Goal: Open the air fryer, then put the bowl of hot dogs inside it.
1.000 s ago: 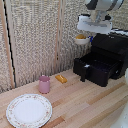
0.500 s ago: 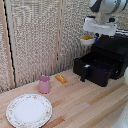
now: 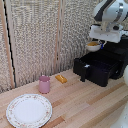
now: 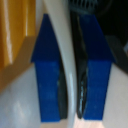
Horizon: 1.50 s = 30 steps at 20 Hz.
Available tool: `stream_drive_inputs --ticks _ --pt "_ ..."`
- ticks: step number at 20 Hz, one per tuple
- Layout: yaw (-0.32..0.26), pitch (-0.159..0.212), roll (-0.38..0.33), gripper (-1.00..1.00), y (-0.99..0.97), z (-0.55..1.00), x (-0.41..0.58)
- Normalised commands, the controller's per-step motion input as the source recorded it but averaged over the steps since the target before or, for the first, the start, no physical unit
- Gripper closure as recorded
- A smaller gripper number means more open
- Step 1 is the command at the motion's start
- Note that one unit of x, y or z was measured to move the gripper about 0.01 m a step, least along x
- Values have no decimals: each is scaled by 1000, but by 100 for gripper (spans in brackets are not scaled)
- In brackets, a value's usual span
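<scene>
Going from the exterior view's left: your floral-rimmed plate [image 3: 28,110] lay flat on the wooden table [image 3: 85,107], nothing on it. Just beyond it the pink cup [image 3: 44,84] stood upright, and near that, toward the right, the orange block [image 3: 61,78] lay on the wood close to the woven screen [image 3: 37,40]. Next came the air fryer [image 3: 112,57], with its black drawer [image 3: 97,67] pulled out toward the table; the handle [image 3: 86,72] stuck out from the drawer's face, untouched. You had the bowl [image 3: 93,46] up in the air, over the open drawer and in front of the fryer, well clear of the drawer floor. Orange-yellow hot dogs [image 3: 93,44] showed inside it, too blurred to count. Your gripper [image 3: 100,44] hung from the white arm [image 3: 111,15] right at the bowl's right-hand rim. In the wrist view, the two blue fingertips [image 4: 47,70] sat nearly together, with the bowl's thin white wall [image 4: 67,65] pinched between them: one pad on each side, the wall running straight through the narrow gap. So your jaws were closed down onto the rim, open only by the wall's thickness
</scene>
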Motion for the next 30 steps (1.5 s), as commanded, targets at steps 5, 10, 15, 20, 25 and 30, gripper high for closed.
stream_drive_inputs --ticks 5,10,15,20,25,30 --pt "-63 37 -8 100 -208 -423 251" --pt "-77 59 -90 100 -206 -385 73" --pt "-47 42 -57 100 -118 -385 52" --pt "-27 37 0 100 -52 -309 92" --pt "-72 41 -2 -100 10 -114 -9" --pt "-66 19 0 -100 14 291 -49"
